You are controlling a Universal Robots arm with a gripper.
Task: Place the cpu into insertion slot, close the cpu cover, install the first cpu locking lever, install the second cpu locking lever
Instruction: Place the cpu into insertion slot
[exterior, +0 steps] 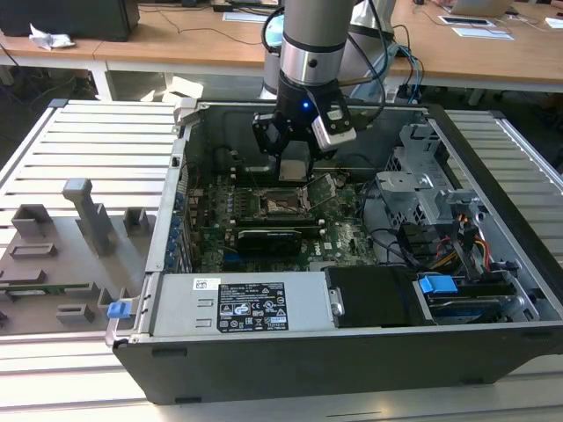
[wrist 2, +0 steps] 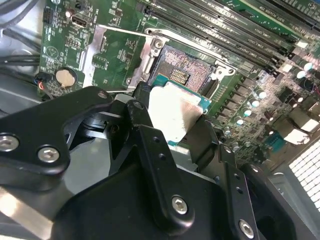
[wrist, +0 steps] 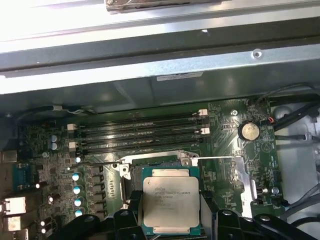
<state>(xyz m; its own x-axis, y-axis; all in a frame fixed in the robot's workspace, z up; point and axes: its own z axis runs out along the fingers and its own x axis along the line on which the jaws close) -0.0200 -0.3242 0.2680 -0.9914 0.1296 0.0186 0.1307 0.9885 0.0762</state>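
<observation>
My gripper (exterior: 294, 169) is shut on the cpu (exterior: 293, 167), a pale silvery square chip with a green edge, inside the open computer case. In both wrist views the cpu (wrist: 170, 202) (wrist 2: 172, 112) hangs between the black fingers (wrist: 207, 212) (wrist 2: 200, 137), just above the insertion slot (wrist: 155, 169) (wrist 2: 182, 70) and partly covering it. The slot (exterior: 283, 204) lies open on the green board, almost directly below the gripper. The cpu cover (wrist: 248, 182) (wrist 2: 89, 52), a silvery frame with a window, is swung open beside the slot.
Long black memory slots (wrist: 142, 132) run along the far side of the socket. A black graphics card (exterior: 268, 239) lies toward the front of the case, the power supply (exterior: 237, 303) in front of it. Cables and a drive cage (exterior: 440, 229) fill the exterior view's right.
</observation>
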